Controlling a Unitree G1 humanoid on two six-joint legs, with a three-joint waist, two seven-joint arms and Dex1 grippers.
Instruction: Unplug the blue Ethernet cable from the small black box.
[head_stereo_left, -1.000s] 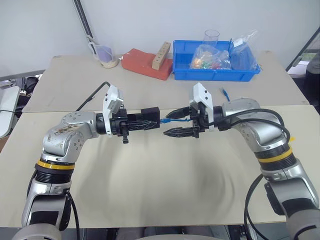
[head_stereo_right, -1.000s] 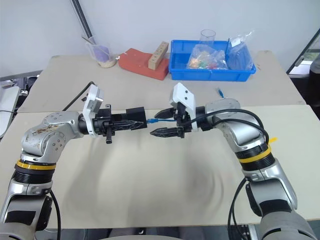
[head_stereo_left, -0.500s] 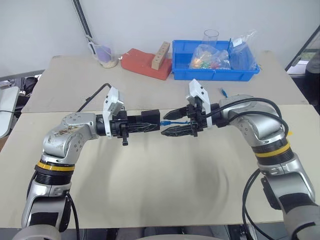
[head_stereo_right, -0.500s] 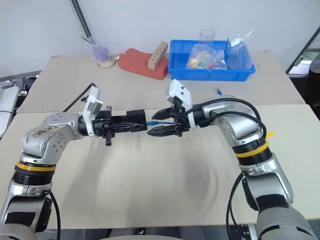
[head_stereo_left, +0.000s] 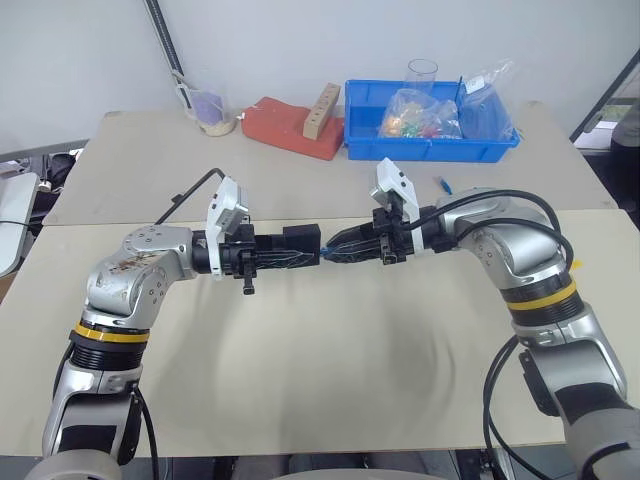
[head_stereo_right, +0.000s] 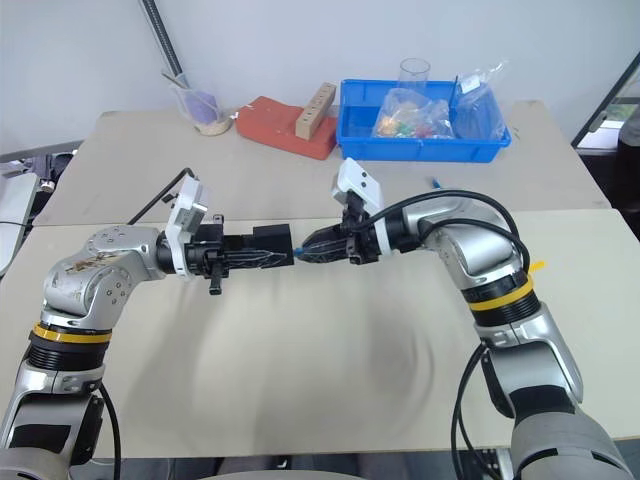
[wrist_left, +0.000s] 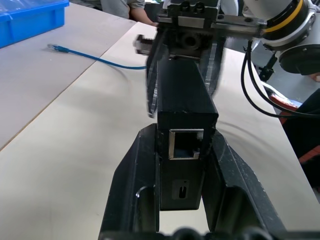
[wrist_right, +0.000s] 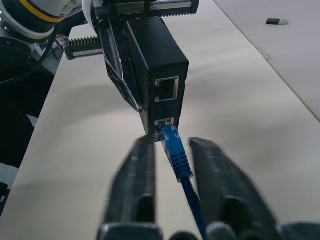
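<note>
— What do we have underneath?

— We see two beige tabletops butted together, the near one (head_stereo_left: 300, 400) bare, the far one (head_stereo_left: 130, 170) carrying everything.

— And on the far one?

— At 1 o'clock we find a blue bin (head_stereo_left: 430, 150); at 12, just beside it, a red block (head_stereo_left: 285, 128); at 11, a clear cup (head_stereo_left: 212, 112). At 2 o'clock the free end of the blue Ethernet cable (head_stereo_left: 447, 185) lies flat. We also spot a tiny black bit (wrist_right: 276, 21) on the top.
</note>
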